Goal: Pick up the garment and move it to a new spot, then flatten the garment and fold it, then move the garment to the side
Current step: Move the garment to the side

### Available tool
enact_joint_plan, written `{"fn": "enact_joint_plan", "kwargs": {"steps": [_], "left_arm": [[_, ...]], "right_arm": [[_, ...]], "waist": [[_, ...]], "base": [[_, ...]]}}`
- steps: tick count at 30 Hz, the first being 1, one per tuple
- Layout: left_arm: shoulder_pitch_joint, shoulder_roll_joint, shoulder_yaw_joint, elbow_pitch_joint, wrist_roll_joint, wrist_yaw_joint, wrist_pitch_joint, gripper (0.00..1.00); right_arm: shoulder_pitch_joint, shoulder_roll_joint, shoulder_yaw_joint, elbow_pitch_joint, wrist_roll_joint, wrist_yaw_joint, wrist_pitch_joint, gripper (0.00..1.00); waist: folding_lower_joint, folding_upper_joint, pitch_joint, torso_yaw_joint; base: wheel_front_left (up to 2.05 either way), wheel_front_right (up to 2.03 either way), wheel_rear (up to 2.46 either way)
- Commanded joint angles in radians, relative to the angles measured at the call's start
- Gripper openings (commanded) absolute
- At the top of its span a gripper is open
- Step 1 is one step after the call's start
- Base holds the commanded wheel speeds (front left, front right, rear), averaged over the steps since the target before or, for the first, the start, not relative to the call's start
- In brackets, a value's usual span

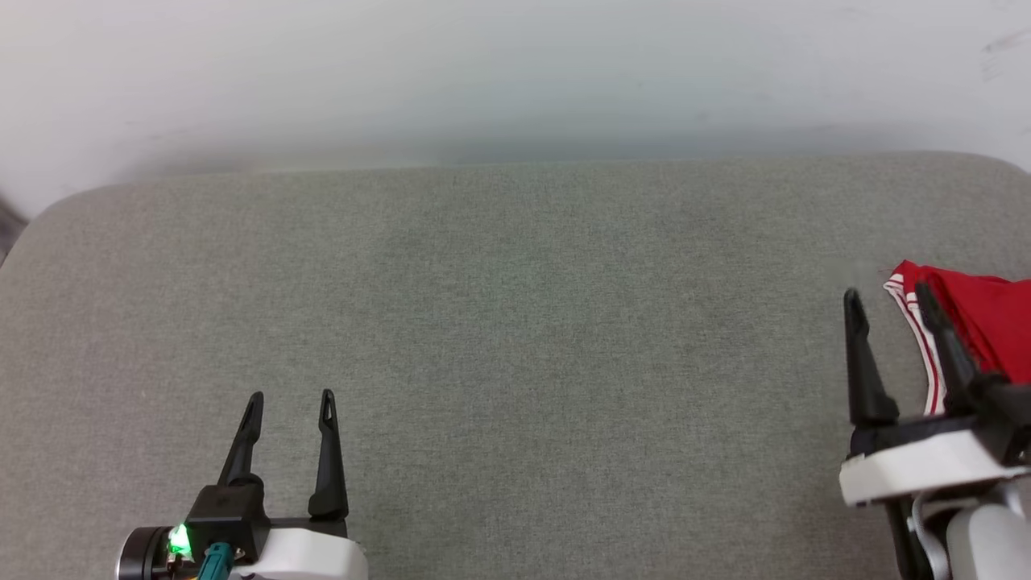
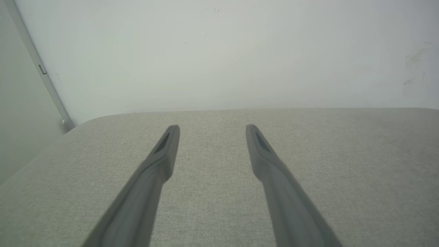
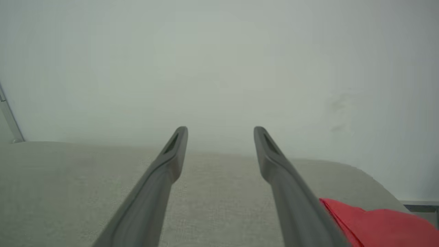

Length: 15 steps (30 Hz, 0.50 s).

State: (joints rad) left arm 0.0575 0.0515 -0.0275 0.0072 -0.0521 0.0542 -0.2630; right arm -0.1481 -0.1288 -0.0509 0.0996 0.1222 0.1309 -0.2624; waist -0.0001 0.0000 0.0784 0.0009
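Head camera looks down; wrist cameras skim low, probably sharing the cushion (image 1: pixel 515 322).

Red garment (image 1: pixel 987 314) with red-and-white striped trim at three o'clock; speckled grey woven desk (image 1: pixel 515 322); pale white wall (image 1: pixel 515 72) at twelve o'clock; left pincer (image 1: pixel 291 395) and right pincer (image 1: pixel 887 292) black-fingered, white-bodied.

The garment (image 1: pixel 997 322), red with red-and-white striped trim, lies at the right edge of the grey surface (image 1: pixel 515 338), partly out of view.
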Motion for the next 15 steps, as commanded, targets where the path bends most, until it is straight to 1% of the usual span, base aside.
{"fn": "enact_joint_plan", "kwargs": {"steps": [1,9,15], "left_arm": [[0.007,-0.002,0.001,0.001,-0.005,0.002,-0.002,1.00],[0.032,-0.002,0.004,0.013,-0.012,-0.008,-0.002,1.00],[0.046,-0.002,0.005,0.020,-0.021,-0.018,-0.002,1.00]], "right_arm": [[0.023,0.006,-0.001,-0.007,-0.003,-0.001,-0.003,1.00],[0.142,0.051,-0.016,-0.028,-0.010,0.000,-0.003,1.00],[0.201,0.068,-0.021,-0.042,-0.003,0.000,-0.003,1.00]], "waist": [[0.0001,0.0000,-0.005,-0.002],[0.0001,0.0000,-0.037,-0.005],[0.0001,0.0000,-0.056,0.000]], "base": [[0.00,0.00,0.00],[0.00,0.00,0.00],[0.00,0.00,0.00]]}}
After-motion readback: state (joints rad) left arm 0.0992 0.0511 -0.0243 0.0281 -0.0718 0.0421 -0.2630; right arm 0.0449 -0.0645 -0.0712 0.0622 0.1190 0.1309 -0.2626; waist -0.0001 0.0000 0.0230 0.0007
